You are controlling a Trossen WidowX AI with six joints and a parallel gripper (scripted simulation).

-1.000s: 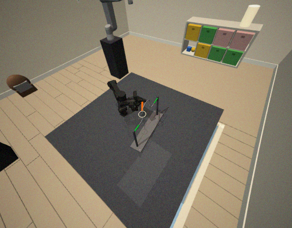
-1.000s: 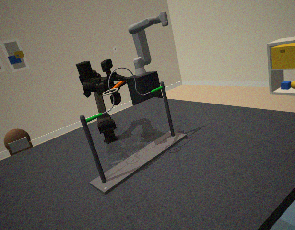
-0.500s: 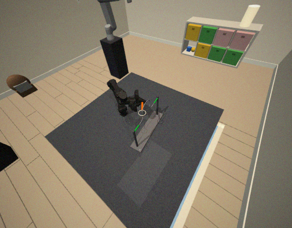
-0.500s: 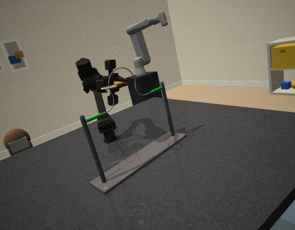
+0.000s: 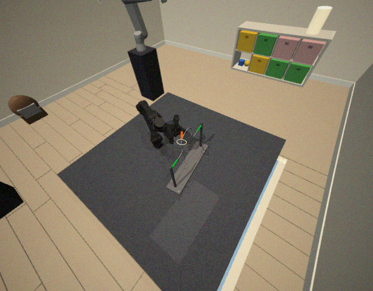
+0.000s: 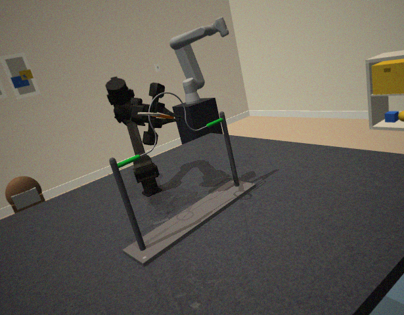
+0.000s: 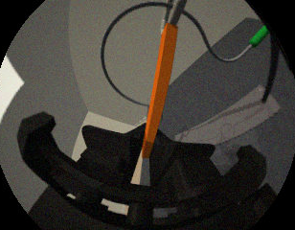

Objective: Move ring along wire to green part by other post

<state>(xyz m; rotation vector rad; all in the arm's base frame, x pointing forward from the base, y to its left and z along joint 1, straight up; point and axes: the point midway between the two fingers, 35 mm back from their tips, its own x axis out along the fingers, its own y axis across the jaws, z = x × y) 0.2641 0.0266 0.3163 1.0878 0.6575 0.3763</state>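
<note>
Our fingers (image 5: 179,130) (image 6: 177,117) are closed on the orange handle (image 5: 181,134) (image 6: 164,115) (image 7: 161,77), which runs lengthwise out from them to the ring (image 5: 181,142) (image 6: 144,113) around the wire (image 5: 181,153) (image 6: 156,140) (image 7: 102,55) between the posts (image 5: 173,177) (image 5: 201,135) (image 6: 127,207) (image 6: 229,152), so turning them swings the ring most.

Pale ring (image 5: 177,143) (image 6: 143,113), orange handle (image 5: 181,134) (image 6: 164,115) (image 7: 160,86) in the fingers, around thin grey wire (image 5: 182,153) (image 6: 185,111) (image 7: 102,53).

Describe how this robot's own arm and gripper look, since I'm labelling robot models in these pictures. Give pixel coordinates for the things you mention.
The arm (image 5: 150,119) (image 6: 135,138) is black or very dark, with blocky, rounded joints and a slimmer link between them. The gripper (image 5: 180,131) (image 6: 177,118) (image 7: 147,126) is black too, with tapering fingers. I can't make out cables or markings.
</note>
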